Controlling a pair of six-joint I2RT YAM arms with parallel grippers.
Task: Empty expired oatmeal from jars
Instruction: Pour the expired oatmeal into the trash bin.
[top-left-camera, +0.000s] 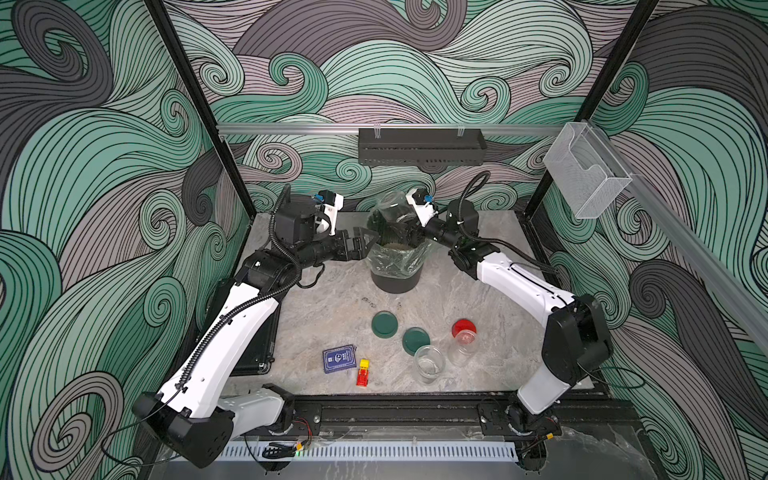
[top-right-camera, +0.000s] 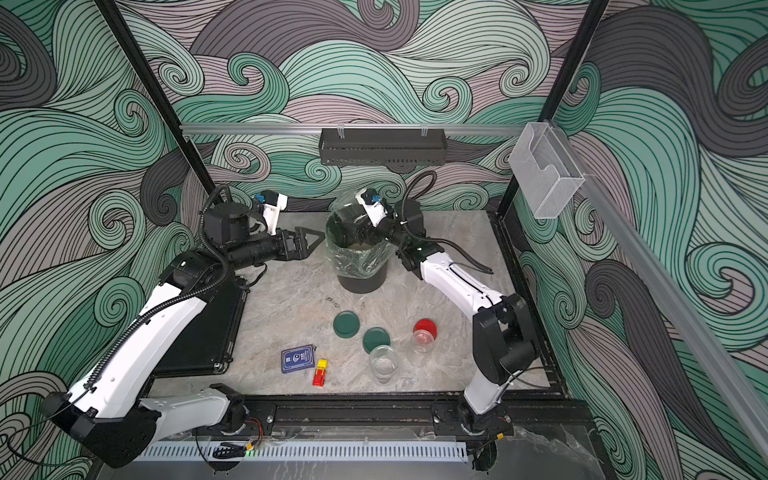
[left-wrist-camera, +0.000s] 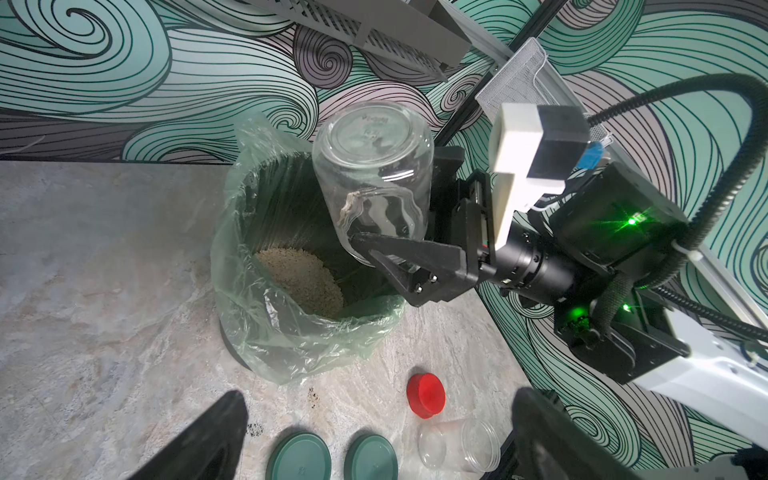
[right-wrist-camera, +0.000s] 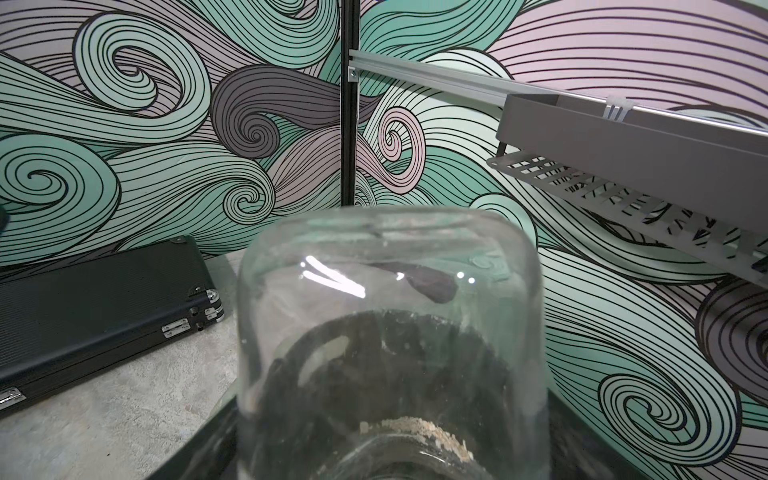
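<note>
Right arm reaches in from the near right, elbow bent, wrist over the bin (top-left-camera: 395, 282) at the far middle of the desk (top-left-camera: 332, 299). Right tool (left-wrist-camera: 395, 208) is clamped across a clear jar (left-wrist-camera: 374, 166), one finger (left-wrist-camera: 407, 253) on each side; the jar is upturned and tilted, base up, mouth down inside the bin's rim. Left arm stretches from the near left, forearm about level, left tool (top-left-camera: 365, 241) just beside the bin's left rim, spread wide and carrying nothing. The bin has a clear liner (left-wrist-camera: 257, 332); a heap of oatmeal (left-wrist-camera: 299, 278) lies in the bottom. A thin line of flakes (right-wrist-camera: 415, 428) clings inside the held jar near its mouth. At the near right of the desk sit two open jars, one (top-left-camera: 429, 363) and another (top-left-camera: 463, 345), both looking empty. A red lid (top-left-camera: 463, 327) lies just beside the second; two green lids, one (top-left-camera: 384, 324) and another (top-left-camera: 415, 340), lie flat to the left.
</note>
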